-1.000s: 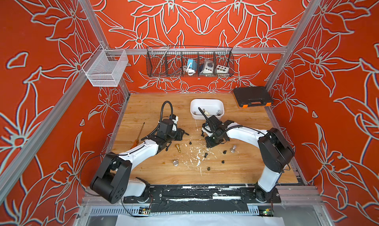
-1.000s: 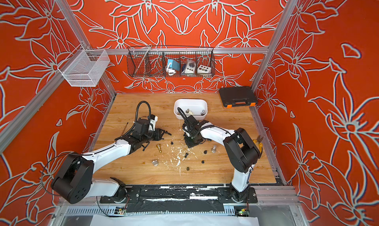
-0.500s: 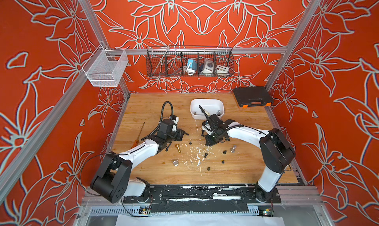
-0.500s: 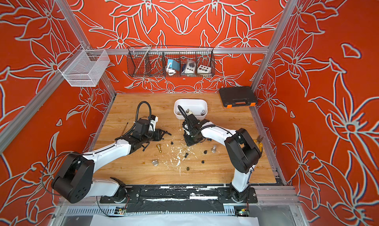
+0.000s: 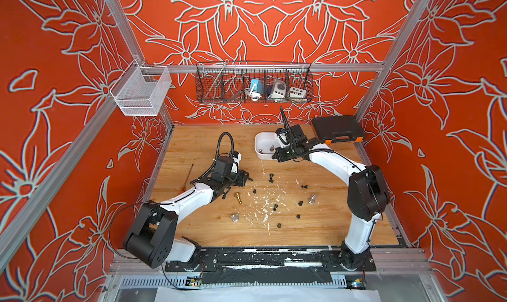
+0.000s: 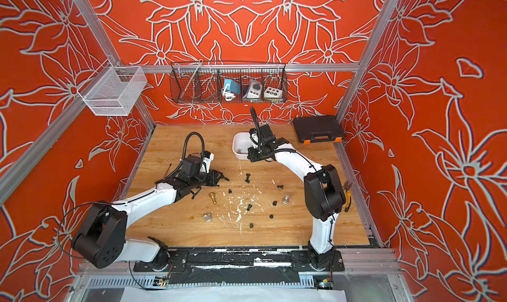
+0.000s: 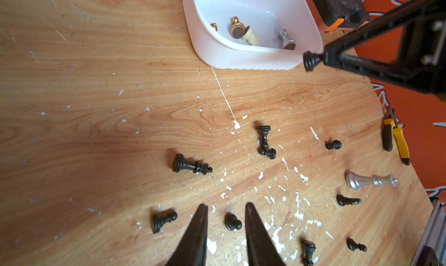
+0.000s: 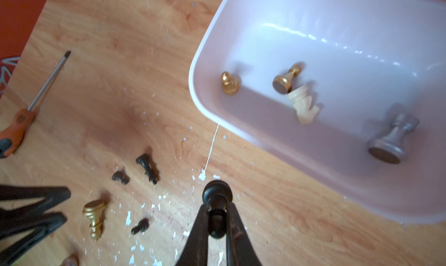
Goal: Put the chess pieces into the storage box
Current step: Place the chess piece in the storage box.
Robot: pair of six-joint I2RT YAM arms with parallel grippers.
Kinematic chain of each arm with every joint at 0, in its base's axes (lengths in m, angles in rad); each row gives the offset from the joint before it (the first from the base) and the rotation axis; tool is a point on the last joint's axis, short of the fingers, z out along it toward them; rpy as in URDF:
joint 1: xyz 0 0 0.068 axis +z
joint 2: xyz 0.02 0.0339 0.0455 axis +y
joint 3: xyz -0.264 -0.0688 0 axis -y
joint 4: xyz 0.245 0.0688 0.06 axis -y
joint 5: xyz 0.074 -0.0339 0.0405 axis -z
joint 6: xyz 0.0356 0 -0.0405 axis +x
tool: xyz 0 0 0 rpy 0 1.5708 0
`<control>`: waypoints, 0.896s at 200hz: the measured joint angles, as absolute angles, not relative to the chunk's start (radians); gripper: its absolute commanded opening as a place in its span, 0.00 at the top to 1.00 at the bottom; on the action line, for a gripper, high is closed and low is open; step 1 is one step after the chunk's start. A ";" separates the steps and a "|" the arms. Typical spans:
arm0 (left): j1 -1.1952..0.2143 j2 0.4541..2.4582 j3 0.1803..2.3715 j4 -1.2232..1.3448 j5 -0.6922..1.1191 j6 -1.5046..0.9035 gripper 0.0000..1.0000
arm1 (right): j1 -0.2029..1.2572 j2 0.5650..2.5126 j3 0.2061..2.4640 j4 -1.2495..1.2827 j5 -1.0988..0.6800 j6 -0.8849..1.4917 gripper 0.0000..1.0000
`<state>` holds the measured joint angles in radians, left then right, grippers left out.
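Your right pincer (image 8: 217, 212) is clamping a black piece (image 8: 216, 196) just beside the storage box (image 8: 196, 93). A gold pawn (image 8: 229, 83), another gold piece (image 8: 286, 80), a cream piece (image 8: 303, 103) and a silver piece (image 8: 391, 141) are sitting inside it. Your left pincer (image 7: 225, 210) is hanging narrowly parted and empty over the tabletop (image 7: 96, 107). A black pawn (image 7: 233, 222) is showing between its fingers, and more black pieces (image 7: 190, 165) are lying scattered nearby.

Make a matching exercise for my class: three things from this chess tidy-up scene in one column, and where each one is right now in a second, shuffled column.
Things:
1. cream chess piece
2. black chess piece
3. screwdriver

Places:
A. gripped by the right gripper
B. lying on the table, outside the box
C. inside the storage box

Pairs: 1-C, 2-A, 3-B
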<state>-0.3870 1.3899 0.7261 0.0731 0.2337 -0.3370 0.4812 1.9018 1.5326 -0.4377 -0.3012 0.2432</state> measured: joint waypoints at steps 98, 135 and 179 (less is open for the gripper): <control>-0.387 1.345 0.706 0.033 0.251 -0.333 0.72 | 0.412 2.110 1.628 -0.168 -0.288 0.484 0.84; -0.387 1.319 0.684 0.024 0.252 -0.339 0.72 | 0.412 2.158 1.628 -0.073 -0.280 0.589 0.82; -0.387 1.308 0.680 0.015 0.251 -0.339 0.72 | 0.412 2.183 1.630 -0.032 -0.270 0.657 0.75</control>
